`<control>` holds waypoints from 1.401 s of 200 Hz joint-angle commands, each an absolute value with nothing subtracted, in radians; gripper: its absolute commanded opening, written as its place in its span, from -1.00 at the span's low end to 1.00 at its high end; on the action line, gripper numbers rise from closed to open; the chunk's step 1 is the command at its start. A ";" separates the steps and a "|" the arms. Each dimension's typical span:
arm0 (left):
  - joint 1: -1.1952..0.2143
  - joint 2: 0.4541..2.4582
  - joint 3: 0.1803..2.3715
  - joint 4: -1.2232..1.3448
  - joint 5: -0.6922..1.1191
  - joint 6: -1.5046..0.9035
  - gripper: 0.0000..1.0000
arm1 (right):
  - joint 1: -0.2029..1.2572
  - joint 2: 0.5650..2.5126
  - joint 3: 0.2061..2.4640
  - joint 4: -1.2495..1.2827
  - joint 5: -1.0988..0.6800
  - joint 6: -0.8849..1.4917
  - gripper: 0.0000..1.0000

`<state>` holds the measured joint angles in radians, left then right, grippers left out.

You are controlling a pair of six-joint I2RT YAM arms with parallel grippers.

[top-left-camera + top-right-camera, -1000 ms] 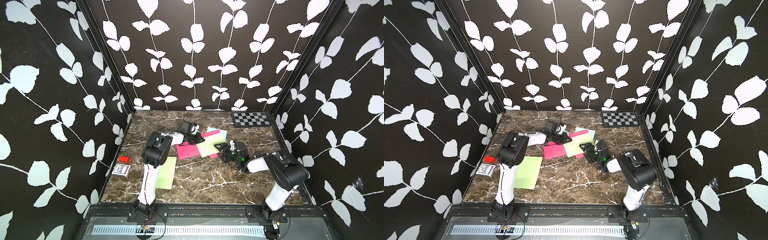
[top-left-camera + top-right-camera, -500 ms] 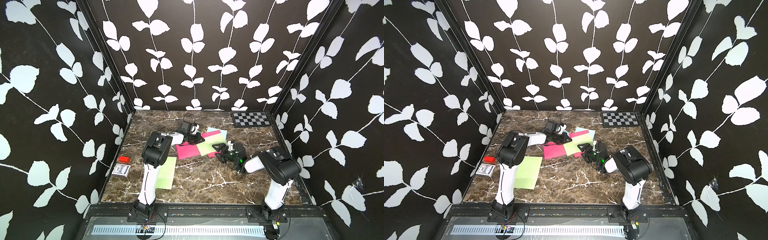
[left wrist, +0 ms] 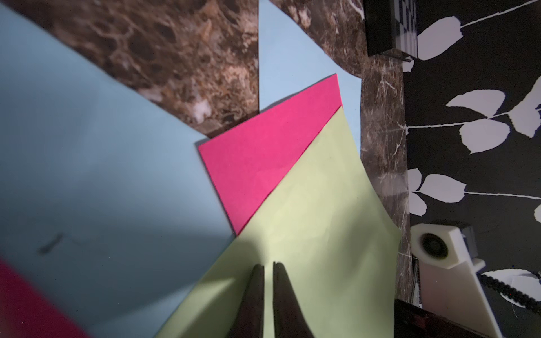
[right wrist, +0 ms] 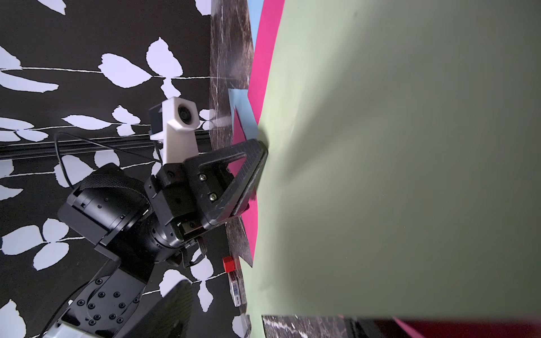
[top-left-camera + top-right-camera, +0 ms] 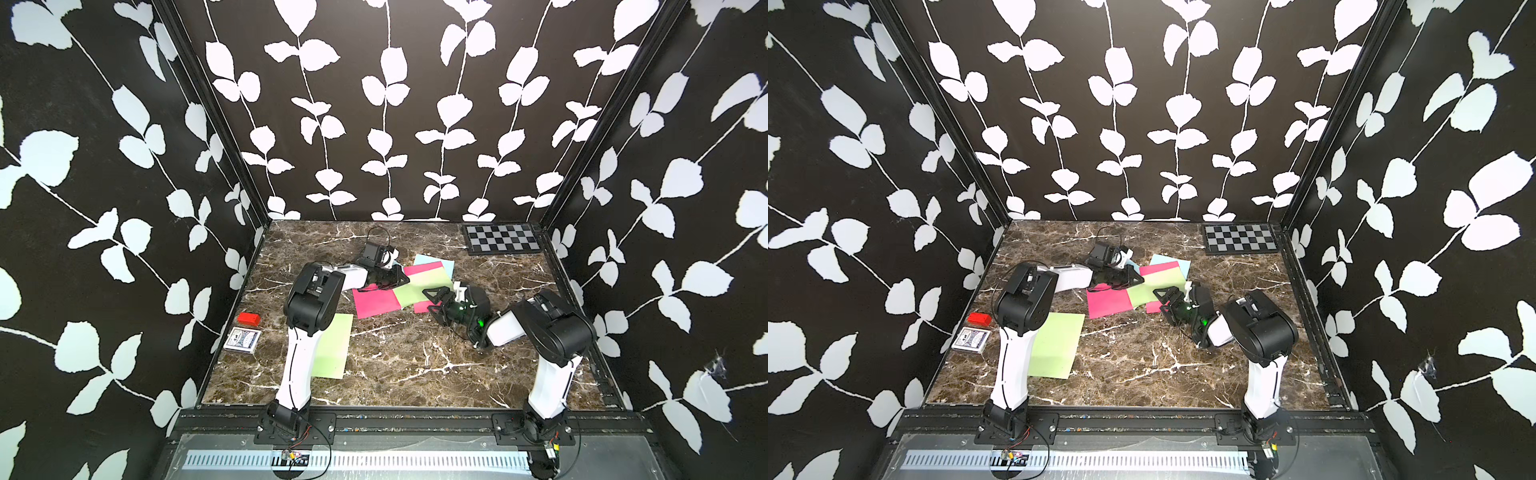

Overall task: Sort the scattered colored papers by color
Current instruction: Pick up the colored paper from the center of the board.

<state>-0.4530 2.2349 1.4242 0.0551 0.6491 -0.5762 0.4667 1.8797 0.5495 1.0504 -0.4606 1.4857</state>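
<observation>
Lying beneath closed left tool (image 5: 404, 279), far green sheet (image 5: 420, 286), spread right tool (image 5: 430, 300) alongside

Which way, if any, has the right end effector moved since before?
Yes. The right end effector moved toward the pile's green paper, farther from the checkerboard panel.
</observation>
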 commanded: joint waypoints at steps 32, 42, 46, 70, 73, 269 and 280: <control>-0.459 2.252 1.397 0.040 0.644 -0.568 -0.77 | 0.466 1.832 0.622 1.011 -0.446 1.652 0.56; -0.461 2.252 1.395 0.041 0.645 -0.569 -0.77 | 0.463 1.835 0.631 1.014 -0.448 1.654 0.57; -0.460 2.252 1.394 0.041 0.645 -0.569 -0.77 | 0.463 1.837 0.636 1.013 -0.451 1.654 0.56; -0.461 2.252 1.390 0.046 0.647 -0.571 -0.77 | 0.460 1.847 0.657 0.991 -0.452 1.643 0.56; -0.460 2.252 1.389 0.047 0.647 -0.571 -0.77 | 0.459 1.847 0.659 0.990 -0.452 1.642 0.56; -0.460 2.250 1.355 0.150 0.662 -0.641 -0.78 | 0.487 1.883 0.624 0.968 -0.227 1.679 -0.40; -0.460 2.250 1.355 0.152 0.664 -0.641 -0.78 | 0.491 1.897 0.626 0.979 -0.223 1.688 -0.49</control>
